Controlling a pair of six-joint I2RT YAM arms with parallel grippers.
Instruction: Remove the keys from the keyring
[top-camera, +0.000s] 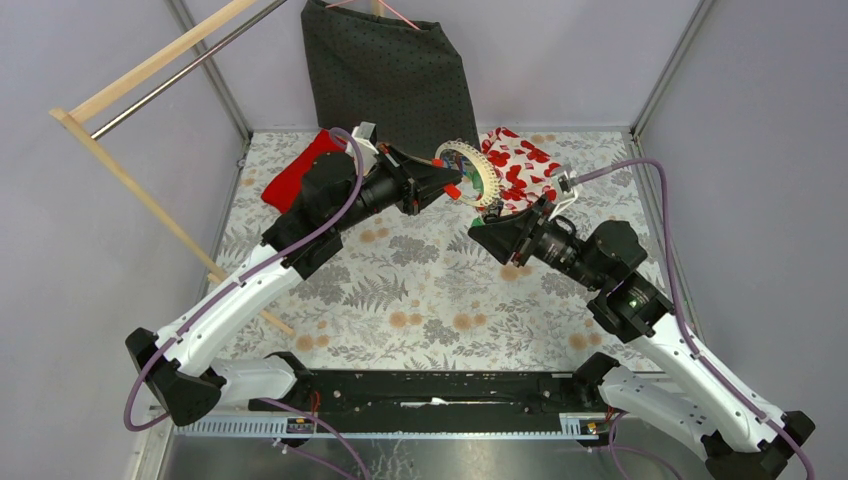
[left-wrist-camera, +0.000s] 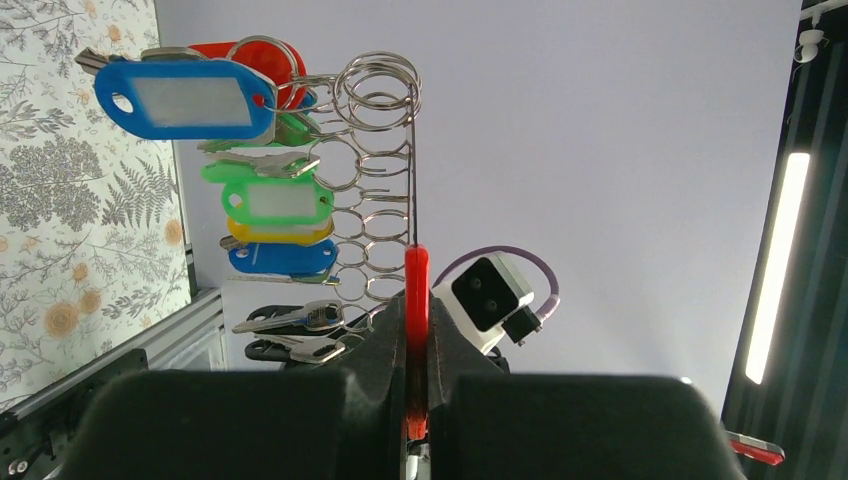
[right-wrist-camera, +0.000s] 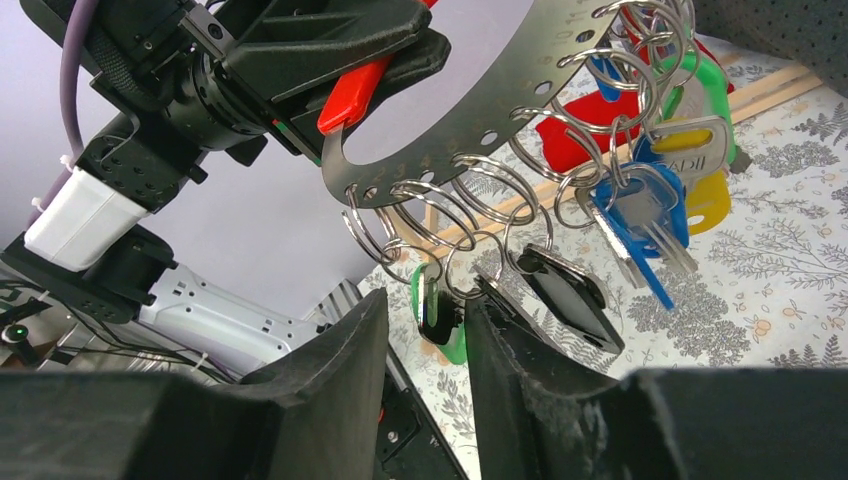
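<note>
Clenched left gripper (left-wrist-camera: 416, 320) on the red plastic section (left-wrist-camera: 416, 270) of the flat silvery perforated metal keyring (right-wrist-camera: 520, 95); held aloft straight ahead of its fingertips; strung on wire loops (right-wrist-camera: 470, 200) along the rim, blue, green, yellow and red plastic-headed keys (right-wrist-camera: 640, 205); parted right gripper (right-wrist-camera: 425, 335) just beneath, one green-headed key (right-wrist-camera: 440, 320) hanging between its fingers, unclamped.

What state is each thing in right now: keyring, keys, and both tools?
keyring: lifted off the table, clamped by its red section.
keys: hanging from split rings on the keyring.
left tool: shut on the keyring.
right tool: open, a green key between its fingers.
</note>
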